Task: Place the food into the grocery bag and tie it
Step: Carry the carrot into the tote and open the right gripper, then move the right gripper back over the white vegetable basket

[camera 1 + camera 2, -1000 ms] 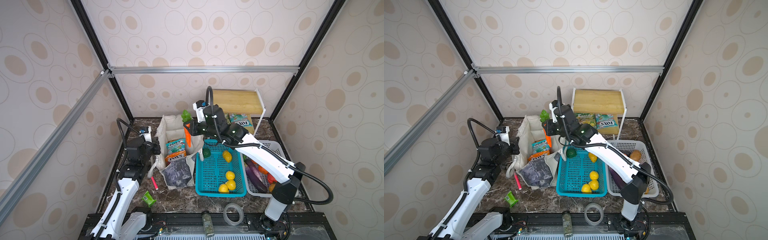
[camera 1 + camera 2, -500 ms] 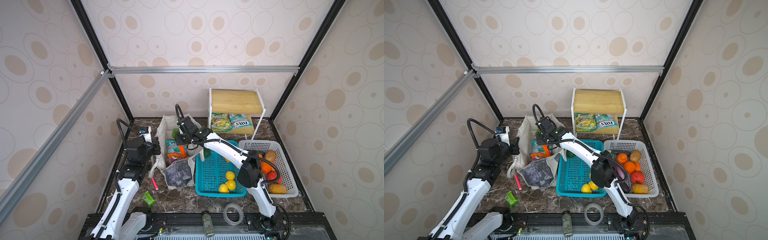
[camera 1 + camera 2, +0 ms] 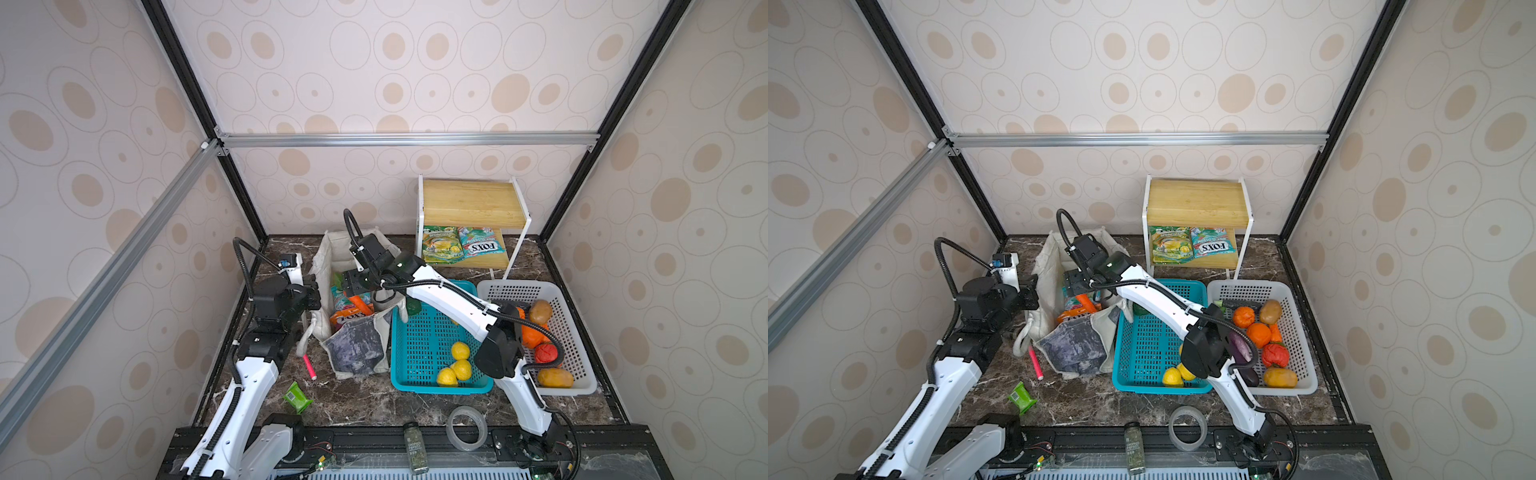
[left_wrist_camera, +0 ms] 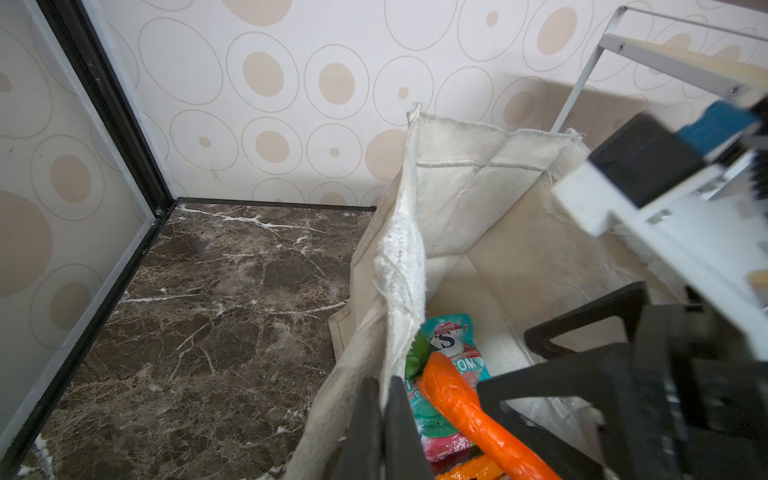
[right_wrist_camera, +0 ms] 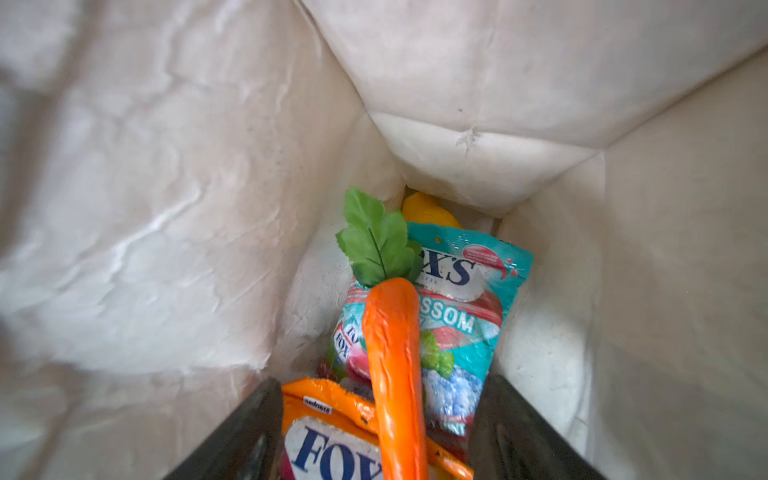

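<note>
Left of centre in a top view, the off-white fabric grocery bag (image 3: 332, 254) holds an orange plastic carrot (image 5: 395, 332) lengthwise between the right gripper (image 5: 380, 380)'s wide jaws; the left gripper (image 4: 382, 399) pinches its rim.

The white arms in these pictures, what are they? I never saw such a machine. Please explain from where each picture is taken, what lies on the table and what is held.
They are two robot arms, each ending in a two-fingered gripper. Two pictures look down on the whole table; two come from cameras on the wrists. The left gripper is shut on the rim of the grocery bag. The right gripper is open inside the bag, over a toy carrot that lies on candy packets. Beside the bag stand a teal basket with yellow fruits and a white basket with more toy food. At the front lie a tape roll and a spice jar.
</note>
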`<state>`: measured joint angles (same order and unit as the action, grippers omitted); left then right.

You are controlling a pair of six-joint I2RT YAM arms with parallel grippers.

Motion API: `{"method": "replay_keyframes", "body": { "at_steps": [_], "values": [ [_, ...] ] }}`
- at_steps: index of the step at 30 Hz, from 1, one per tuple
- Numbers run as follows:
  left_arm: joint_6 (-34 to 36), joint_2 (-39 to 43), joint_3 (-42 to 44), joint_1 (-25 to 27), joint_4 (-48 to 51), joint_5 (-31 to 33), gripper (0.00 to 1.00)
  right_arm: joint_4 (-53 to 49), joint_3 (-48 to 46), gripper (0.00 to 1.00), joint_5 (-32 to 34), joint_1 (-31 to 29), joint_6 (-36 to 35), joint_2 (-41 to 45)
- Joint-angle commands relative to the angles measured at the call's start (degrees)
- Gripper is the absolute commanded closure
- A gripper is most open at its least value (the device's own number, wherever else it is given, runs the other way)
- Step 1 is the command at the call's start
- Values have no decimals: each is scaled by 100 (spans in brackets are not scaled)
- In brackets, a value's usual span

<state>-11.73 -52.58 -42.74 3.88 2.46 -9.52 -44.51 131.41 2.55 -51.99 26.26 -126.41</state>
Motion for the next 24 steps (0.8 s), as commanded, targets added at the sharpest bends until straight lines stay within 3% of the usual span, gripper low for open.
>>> {"method": "replay_keyframes", "body": {
  "at_steps": [1, 6, 10, 15, 20, 24],
  "values": [
    [65, 120, -51, -27, -129, 55, 100, -37, -79, 16, 71, -41, -124, 950],
    [64, 173, -38, -27, -129, 115, 100, 287, -1160, 0, 572, -46, -229, 2285],
    [65, 190, -44, -28, -132, 103, 100, 615, -2849, 0, 1495, -11, -565, 3909],
    [57, 208, -45, -28, -138, 64, 100, 285, -5009, 0, 1981, 516, -524, 5872],
    [51, 237, -46, -34, -146, 52, 100, -271, -6685, 0, 1244, 2039, 76, 7291],
    [58, 187, -57, -32, -115, 37, 100, -486, -7463, 0, 364, 3108, -76, 7616]
  ]
}}
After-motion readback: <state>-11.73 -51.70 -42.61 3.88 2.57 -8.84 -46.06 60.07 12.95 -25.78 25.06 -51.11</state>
